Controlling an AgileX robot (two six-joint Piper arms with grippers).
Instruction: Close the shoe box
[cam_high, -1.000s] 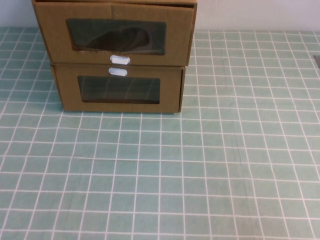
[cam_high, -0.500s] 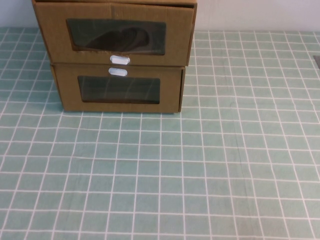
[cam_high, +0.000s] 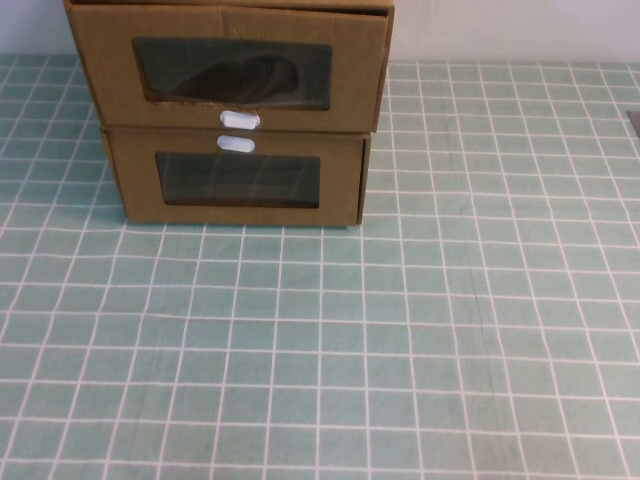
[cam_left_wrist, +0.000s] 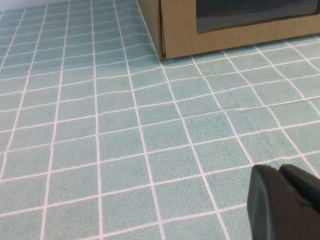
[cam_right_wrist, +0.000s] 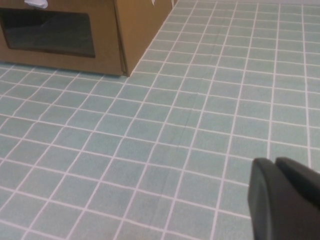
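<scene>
Brown cardboard shoe box (cam_high: 232, 65) with a dark window and white tab, atop a matching brown box (cam_high: 238, 178). Pale green tablecloth (cam_high: 400, 340) gridded with white lines. Black gripper tips.

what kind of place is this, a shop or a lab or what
Probably a lab tabletop test setup, not a shop: a green checked tablecloth, two stacked cardboard boxes, the shoe box on the lower box, against a plain wall. Neither hand is near them.

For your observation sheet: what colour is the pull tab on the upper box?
White, on the tab of the brown upper box; the high view shows it best.
</scene>
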